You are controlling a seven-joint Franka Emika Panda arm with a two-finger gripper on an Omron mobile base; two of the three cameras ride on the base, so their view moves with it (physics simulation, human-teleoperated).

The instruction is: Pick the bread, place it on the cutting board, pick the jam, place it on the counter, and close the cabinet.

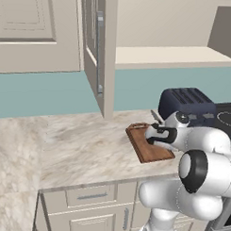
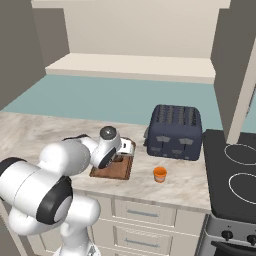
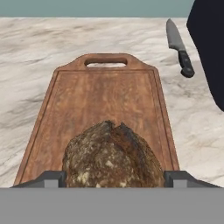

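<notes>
1. Bread (image 3: 113,156) sits low in the hand view, its lower part cut off by the bottom of the picture; from both base views it is hidden behind the arm's wrist.
2. Whether the loaf rests on the cutting board (image 3: 105,98) or hangs just above it cannot be told — it lies over the board's middle, handle hole at the far end.
3. The gripper (image 3: 114,177) has its fingers (image 3: 51,178) spread wide, one at each flank of the loaf; whether they press on the crust is unclear.
4. The jam (image 2: 160,174) stands on the counter (image 2: 35,132), between the board and the stove, in front of the dark toaster (image 2: 176,131).
5. A knife (image 3: 180,48) lies on the stone beyond the board's far right corner.
6. The cabinet (image 1: 98,50) door stands open — its shelf is bare.
</notes>
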